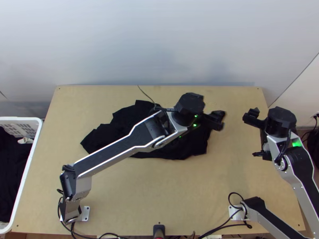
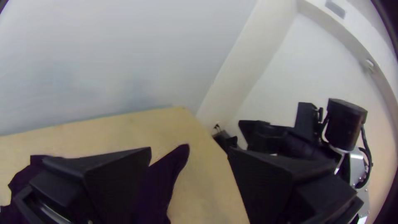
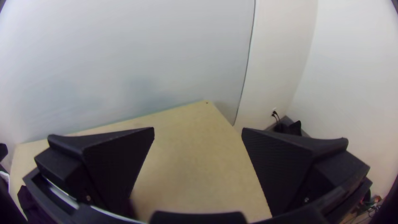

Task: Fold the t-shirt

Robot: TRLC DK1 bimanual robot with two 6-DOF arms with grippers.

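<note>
Left gripper, fingers wide apart, at the right-hand end of the t-shirt; whether it touches the cloth cannot be told; right gripper, fingers likewise well separated, near the table's right edge; t-shirt black, irregular in outline, lying across the far half of the table, partly hidden beneath the left arm; table light wooden, its far edge beside a pale wall; white basket at the table's left side, containing dark cloth; outlet with plugged-in cables, low in the room beyond.
</note>
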